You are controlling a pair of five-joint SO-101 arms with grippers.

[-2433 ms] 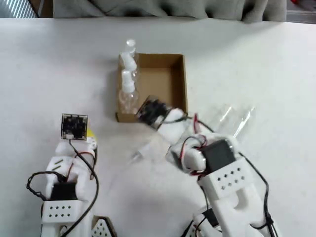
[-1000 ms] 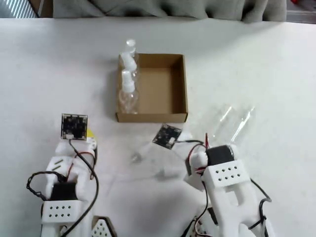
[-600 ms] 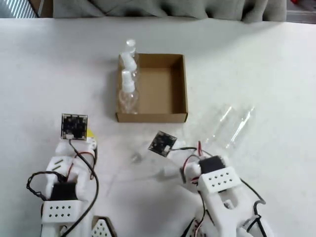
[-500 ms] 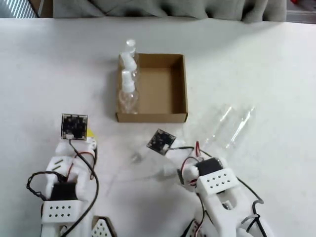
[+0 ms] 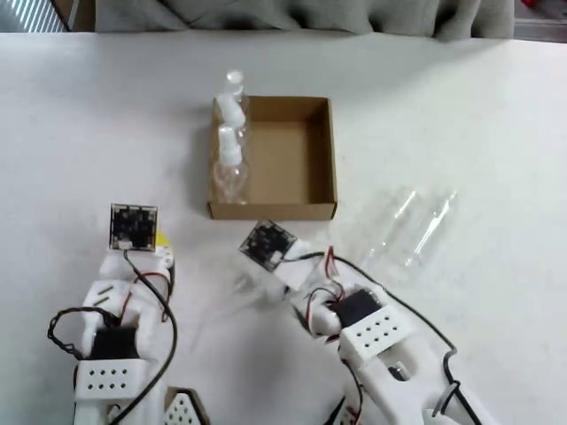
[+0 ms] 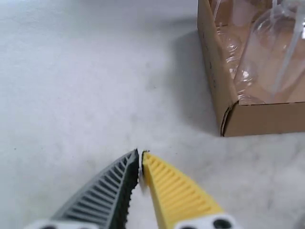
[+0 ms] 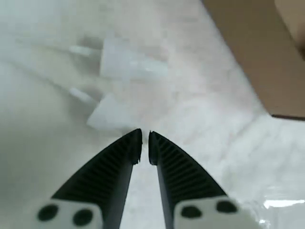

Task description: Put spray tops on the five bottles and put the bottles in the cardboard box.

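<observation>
The cardboard box (image 5: 306, 159) stands open at the table's middle. Along its left wall stand clear bottles (image 5: 229, 170) with white spray tops; a further white top (image 5: 234, 81) shows at its back left corner. Clear bottles without tops (image 5: 412, 226) lie on their sides to the right of the box. Two loose white spray tops (image 7: 128, 64) (image 7: 107, 112) lie on the table just beyond my right gripper (image 7: 143, 136), which is shut and empty in front of the box. My left gripper (image 6: 140, 155) is shut and empty, low over bare table left of the box (image 6: 224, 100).
The left arm (image 5: 115, 336) sits at the front left, the right arm (image 5: 372, 336) at the front right, its wrist board (image 5: 266, 243) near the box's front wall. A grey cloth (image 5: 292, 13) lies along the table's far edge.
My right arm has pulled back from the box's front edge and swung left, down toward the loose spray tops. The left arm has kept still.
</observation>
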